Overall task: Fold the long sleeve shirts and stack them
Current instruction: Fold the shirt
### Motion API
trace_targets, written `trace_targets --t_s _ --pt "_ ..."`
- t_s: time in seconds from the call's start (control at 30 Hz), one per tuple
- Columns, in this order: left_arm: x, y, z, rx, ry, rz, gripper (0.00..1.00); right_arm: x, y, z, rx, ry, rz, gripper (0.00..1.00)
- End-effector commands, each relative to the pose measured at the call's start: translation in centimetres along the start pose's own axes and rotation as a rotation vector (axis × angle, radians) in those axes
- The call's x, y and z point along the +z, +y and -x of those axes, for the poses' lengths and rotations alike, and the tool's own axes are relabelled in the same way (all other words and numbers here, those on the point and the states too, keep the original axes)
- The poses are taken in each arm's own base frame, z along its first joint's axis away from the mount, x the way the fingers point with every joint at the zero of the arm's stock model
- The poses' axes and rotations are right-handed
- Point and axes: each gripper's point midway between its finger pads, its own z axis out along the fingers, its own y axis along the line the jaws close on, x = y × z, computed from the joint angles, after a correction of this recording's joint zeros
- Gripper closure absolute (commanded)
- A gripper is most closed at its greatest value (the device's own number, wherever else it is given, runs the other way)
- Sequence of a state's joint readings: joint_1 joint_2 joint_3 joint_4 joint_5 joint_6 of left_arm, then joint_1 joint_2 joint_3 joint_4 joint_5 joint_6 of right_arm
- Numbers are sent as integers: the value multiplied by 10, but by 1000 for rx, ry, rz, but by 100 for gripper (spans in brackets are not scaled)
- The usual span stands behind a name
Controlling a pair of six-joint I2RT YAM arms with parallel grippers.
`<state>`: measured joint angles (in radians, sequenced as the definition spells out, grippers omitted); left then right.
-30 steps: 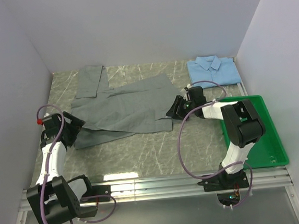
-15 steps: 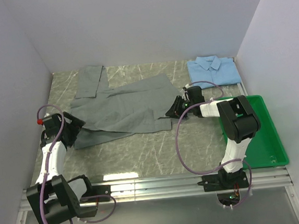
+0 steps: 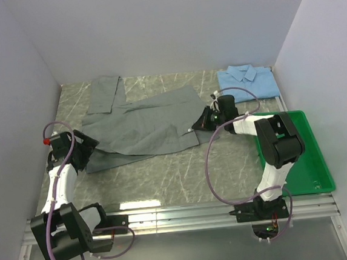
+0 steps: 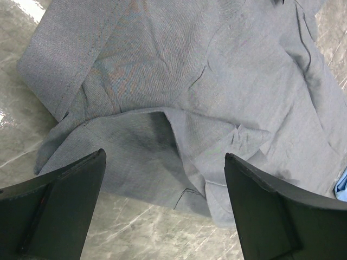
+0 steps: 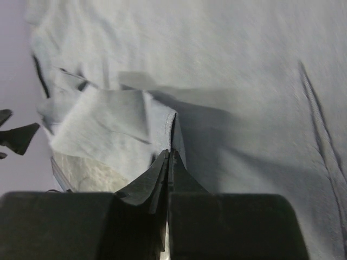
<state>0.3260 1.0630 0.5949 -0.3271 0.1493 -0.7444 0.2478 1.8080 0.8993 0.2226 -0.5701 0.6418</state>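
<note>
From above, the grey shirt (image 3: 142,123) is lying spread and rumpled from the middle of the table (image 3: 165,173) out toward 10 o'clock, one sleeve running up to 11. The blue shirt (image 3: 248,81) is sitting already folded at 1 o'clock, so the grey one is probably the one being worked on. The right gripper (image 3: 204,120) is touching the grey shirt's 3 o'clock edge, and the left gripper (image 3: 84,149) is hovering at its 8 o'clock corner. A green tray (image 3: 297,155) is lying at 4 o'clock, and plain pale walls (image 3: 164,27) are closing in three sides.

In the left wrist view, the left gripper (image 4: 165,200) is standing wide apart over a doubled-over flap of the grey shirt (image 4: 217,97), gripping nothing.

In the right wrist view, the right gripper (image 5: 169,162) is pinching a hemmed fold of the grey shirt (image 5: 244,81) between closed tips.

The cloth is looking light, limp and creased. It is likely to sag and drag, so hems and corners are seeming the best holds. The polished marble-patterned table is likely letting it slide easily.
</note>
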Motion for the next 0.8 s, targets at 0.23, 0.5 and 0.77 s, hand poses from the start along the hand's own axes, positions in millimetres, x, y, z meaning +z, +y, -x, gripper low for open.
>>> trace_targets --t_s 0.23,0.5,0.77 --pt "-4 -9 14 14 -46 -15 3 -28 83 81 -270 -246 168 100" --pt "-4 -8 14 4 -51 -9 6 -24 63 75 -247 -215 87 100" --pt "-18 -39 29 77 -91 -66 14 -28 32 67 -254 -194 -53 100"
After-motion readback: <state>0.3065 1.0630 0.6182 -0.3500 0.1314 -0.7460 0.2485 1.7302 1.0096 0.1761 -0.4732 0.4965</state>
